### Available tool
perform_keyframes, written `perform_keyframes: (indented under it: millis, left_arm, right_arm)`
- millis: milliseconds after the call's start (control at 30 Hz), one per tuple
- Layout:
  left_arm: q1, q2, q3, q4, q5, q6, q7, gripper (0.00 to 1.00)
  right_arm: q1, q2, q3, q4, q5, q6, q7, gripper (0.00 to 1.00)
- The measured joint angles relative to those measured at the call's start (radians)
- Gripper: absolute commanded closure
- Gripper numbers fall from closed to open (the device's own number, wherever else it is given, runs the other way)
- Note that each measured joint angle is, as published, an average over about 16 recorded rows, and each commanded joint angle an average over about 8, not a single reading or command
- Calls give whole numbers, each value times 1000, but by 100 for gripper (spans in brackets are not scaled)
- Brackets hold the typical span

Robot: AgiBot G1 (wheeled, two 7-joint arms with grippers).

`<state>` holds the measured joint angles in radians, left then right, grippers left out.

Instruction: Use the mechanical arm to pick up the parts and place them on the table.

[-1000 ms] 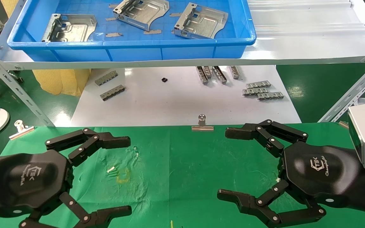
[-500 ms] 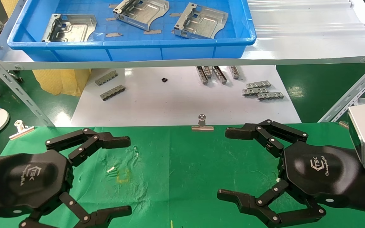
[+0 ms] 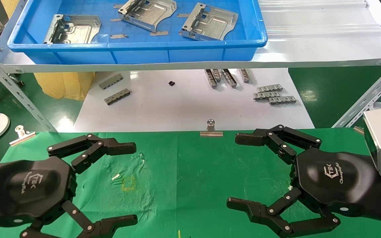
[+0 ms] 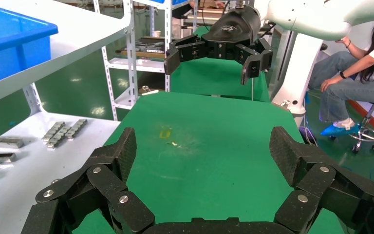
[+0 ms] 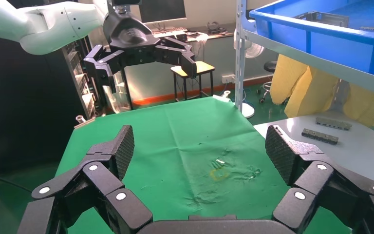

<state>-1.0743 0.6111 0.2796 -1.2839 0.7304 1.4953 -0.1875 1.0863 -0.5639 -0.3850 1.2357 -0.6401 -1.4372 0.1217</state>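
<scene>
Three shiny silver parts lie in the blue tray (image 3: 137, 54) on the upper shelf: one at the left (image 3: 73, 29), one in the middle (image 3: 147, 14), one at the right (image 3: 209, 22). My left gripper (image 3: 129, 183) hovers open and empty over the left of the green table (image 3: 190, 178). My right gripper (image 3: 240, 172) hovers open and empty over the table's right side. The two hands face each other. In the left wrist view my own gripper (image 4: 202, 156) is wide open above bare cloth, with the right hand (image 4: 219, 41) farther off. The right wrist view shows its gripper (image 5: 199, 151) open too.
A white sheet (image 3: 190, 105) below the shelf carries several small grey toothed strips (image 3: 273, 94). Silver clips (image 3: 211, 128) hold the cloth's far edge. A yellowish stain (image 3: 128, 182) marks the cloth. Slanted shelf struts (image 3: 365, 99) stand at both sides. A seated person (image 4: 355, 83) is beyond the table.
</scene>
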Motion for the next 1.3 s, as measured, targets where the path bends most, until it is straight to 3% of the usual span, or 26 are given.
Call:
perform_keyframes:
  millis: [533, 567, 800, 833, 1300]
  left_arm:
    - [0, 0, 0, 0, 0, 0, 0, 0]
    - [0, 0, 0, 0, 0, 0, 0, 0]
    - [0, 0, 0, 0, 0, 0, 0, 0]
    - [0, 0, 0, 0, 0, 0, 0, 0]
    - [0, 0, 0, 0, 0, 0, 0, 0]
  right_arm:
    - [0, 0, 0, 0, 0, 0, 0, 0]
    - [0, 0, 0, 0, 0, 0, 0, 9]
    - [0, 0, 0, 0, 0, 0, 0, 96]
    - [0, 0, 0, 0, 0, 0, 0, 100]
    - [0, 0, 0, 0, 0, 0, 0, 100]
